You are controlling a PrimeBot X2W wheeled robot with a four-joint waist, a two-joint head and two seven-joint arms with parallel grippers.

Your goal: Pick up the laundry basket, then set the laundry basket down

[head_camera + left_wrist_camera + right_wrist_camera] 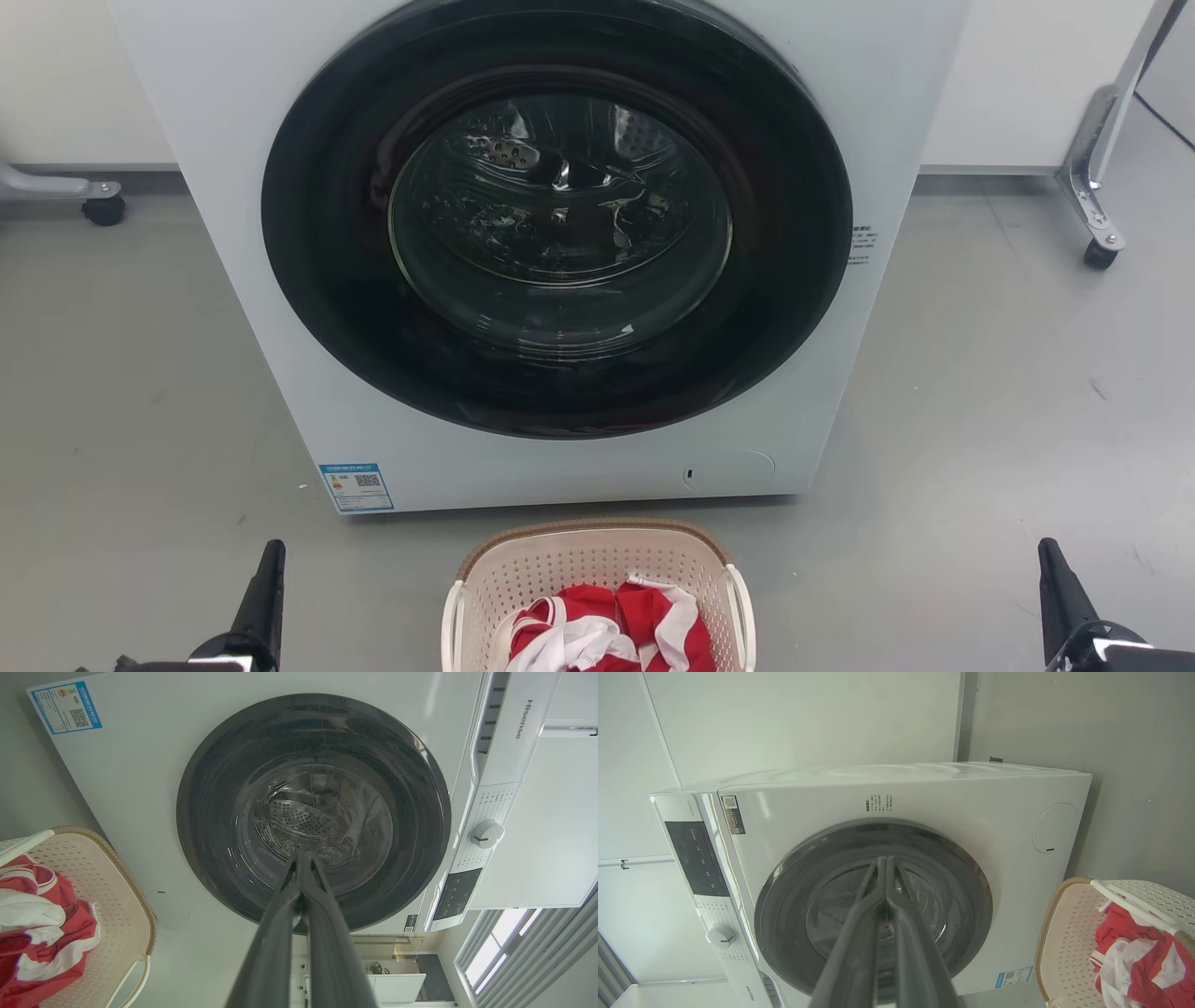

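- While standing just before the white front-loading washer [523, 467], the cream perforated plastic laundry basket with brown woven-look rim [560, 569], apparently on the grey floor [140, 373], holds red-and-white cloth [607, 635].
- Left gripper [301, 856], right gripper [883, 861]: jaws clenched, empty, flanking it, apart.

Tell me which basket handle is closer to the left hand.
The left handle of the laundry basket; the other handle sits across it, nearer the right hand.
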